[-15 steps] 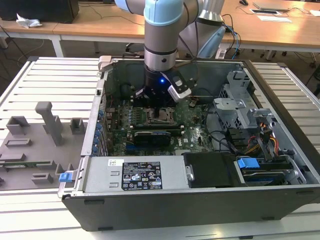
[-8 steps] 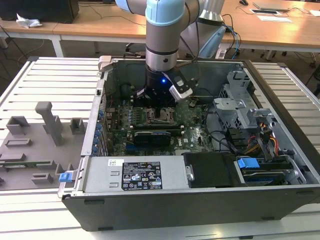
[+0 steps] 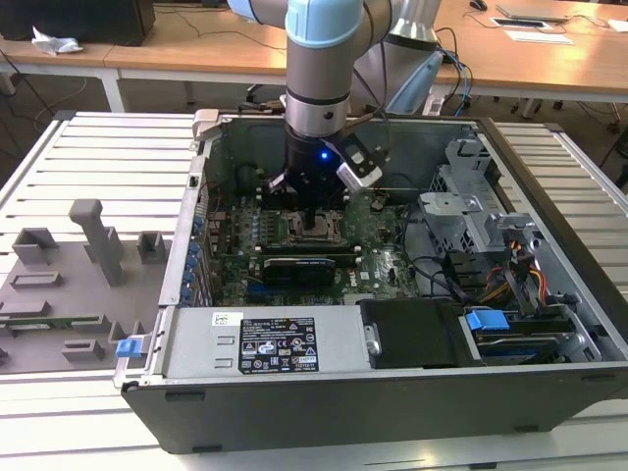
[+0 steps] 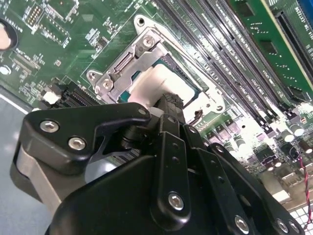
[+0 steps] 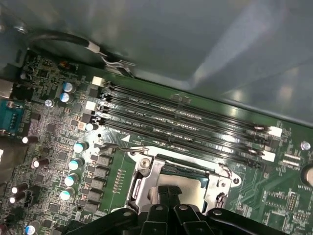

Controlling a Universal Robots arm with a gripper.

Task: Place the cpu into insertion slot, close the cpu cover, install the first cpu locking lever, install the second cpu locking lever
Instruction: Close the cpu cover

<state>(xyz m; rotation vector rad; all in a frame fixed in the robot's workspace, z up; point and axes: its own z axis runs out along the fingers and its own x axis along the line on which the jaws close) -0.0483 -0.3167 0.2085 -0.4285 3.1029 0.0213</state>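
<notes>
In the exterior view, nearest is the open computer case [image 3: 392, 412], lying on the slatted surface [image 3: 108, 157]. A grey fixture tray [image 3: 69, 275] sits right up against the case on the exterior view's left. Just inside the case's near wall is the labelled power supply [image 3: 265, 343], and past it the long black card [image 3: 304, 267].

Beyond the card lies the insertion slot [image 5: 188, 170]. The cpu [image 4: 154, 81] is already seated in it, its pale metal top facing up, so the first step looks done. The cpu cover [image 4: 128, 61] appears to lie flat around the chip, its silvery frame bordering the window on all the sides that show, so the second step also looks done or very nearly so. The levers are less clear. In the first wrist view one thin wire locking lever [image 5: 120, 147] juts out from a corner of the socket. I cannot tell whether it is latched, and I judge that the lever work is what remains.

The tool [image 4: 170, 100] stands straight down on the socket. Its fingers look pressed together with nothing pinched between them, and the tips rest on or just above the cpu's top face inside the cover's window.

Past the socket run the long narrow memory slots [image 5: 181, 117], then the far wall of the case. The arm [image 3: 319, 69] rises in front of the wooden desks [image 3: 196, 49] behind.
</notes>
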